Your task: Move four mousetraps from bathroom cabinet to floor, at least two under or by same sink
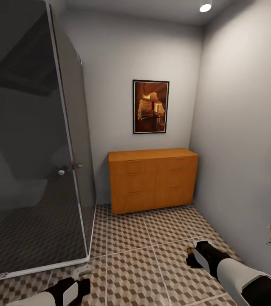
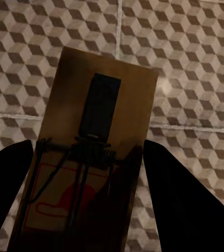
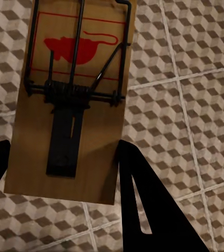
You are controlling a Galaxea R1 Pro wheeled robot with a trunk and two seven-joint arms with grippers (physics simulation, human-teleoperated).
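Status: both grippers are carrying traps over the bathroom floor (image 1: 144,250); the left gripper (image 2: 83,173) is clenching one mousetrap (image 2: 99,136) between its two dark fingers (image 2: 180,194), wooden base spanning the gap, and the right gripper (image 3: 59,168) is clenching a second mousetrap (image 3: 72,100) the same way, red mouse print and wire bar facing the wrist cam. In the head view both arms are hanging low near the frame's bottom edge, left gripper (image 1: 74,287) and right gripper (image 1: 199,257) above the cube-pattern tiles; the traps themselves are too small to make out there. The orange-brown cabinet (image 1: 152,178) is standing closed against the back wall, under a framed picture (image 1: 151,106), beside the glass shower enclosure (image 1: 33,140); no sink is appearing in these views, so the robot is prob. needing to turn and drive before release. Risks: (1) each grip is pinching the base by its edges only, near one end, so a jolt during base travel could be twisting a trap out of the jaws; (2) releasing here would be leaving the traps well apart from any sink, failing the sink req.; (3) swinging the left arm close to the shower glass or its threshold (image 1: 38,267) could be knocking the trap loose or dropping it onto the dark shower floor, i.e. the wrong surface; (4) releasing from height could be bouncing a trap away.
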